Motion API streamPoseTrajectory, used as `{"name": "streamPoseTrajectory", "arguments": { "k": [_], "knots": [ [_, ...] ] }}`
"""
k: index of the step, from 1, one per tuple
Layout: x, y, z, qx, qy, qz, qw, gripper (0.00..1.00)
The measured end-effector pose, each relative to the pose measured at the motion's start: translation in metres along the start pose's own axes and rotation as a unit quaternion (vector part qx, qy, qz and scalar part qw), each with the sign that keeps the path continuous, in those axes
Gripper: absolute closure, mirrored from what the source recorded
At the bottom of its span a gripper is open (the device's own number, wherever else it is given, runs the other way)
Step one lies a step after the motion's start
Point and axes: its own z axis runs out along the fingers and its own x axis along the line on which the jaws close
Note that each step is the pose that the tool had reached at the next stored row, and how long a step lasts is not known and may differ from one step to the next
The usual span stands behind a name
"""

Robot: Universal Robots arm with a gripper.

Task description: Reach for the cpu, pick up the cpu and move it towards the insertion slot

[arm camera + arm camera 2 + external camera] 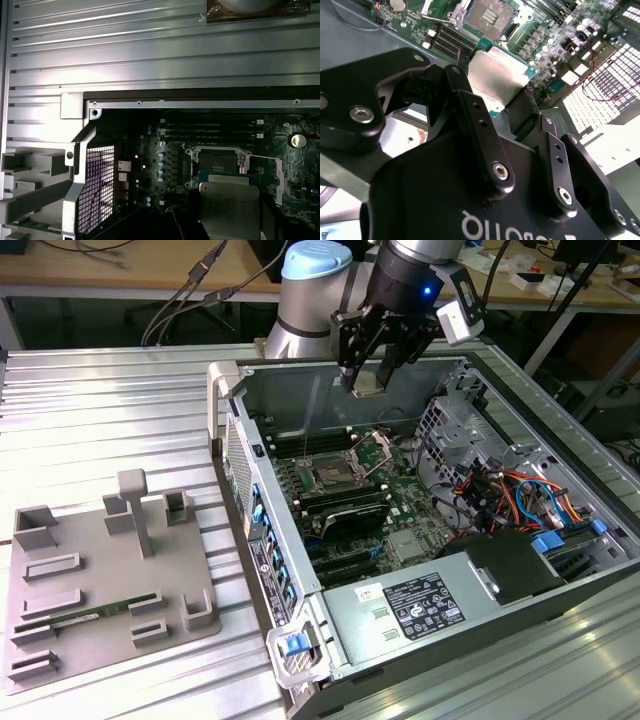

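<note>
The cpu [368, 386] is a flat silvery square chip with a green rim, held in the air over the open computer case. My gripper [371, 378] is shut on it, one black finger on each side. In the second wrist view the cpu [500, 77] sits between the fingers [470, 112], with the insertion slot [490, 15] beyond it on the green board. The insertion slot [333, 478] is a metal-framed square socket with a dark centre, below the chip and toward the exterior view's left. In the first wrist view the cpu [230, 205] partly overlaps the insertion slot [217, 161].
The case walls [235, 440] ring the motherboard. Long black memory slots [340, 510] lie beside the socket. A drive cage and coloured cables [500, 490] fill the exterior view's right, a power supply [420, 605] the front. A grey fixture tray [100, 570] sits outside on the ribbed table.
</note>
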Motion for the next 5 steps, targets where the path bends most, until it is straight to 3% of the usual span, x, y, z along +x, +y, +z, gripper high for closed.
{"name": "streamPoseTrajectory", "arguments": {
  "k": [5],
  "knots": [
    [-0.0005, 0.0, 0.0, 0.0, -0.0001, 0.0, 1.0, 0.45]
  ]
}}
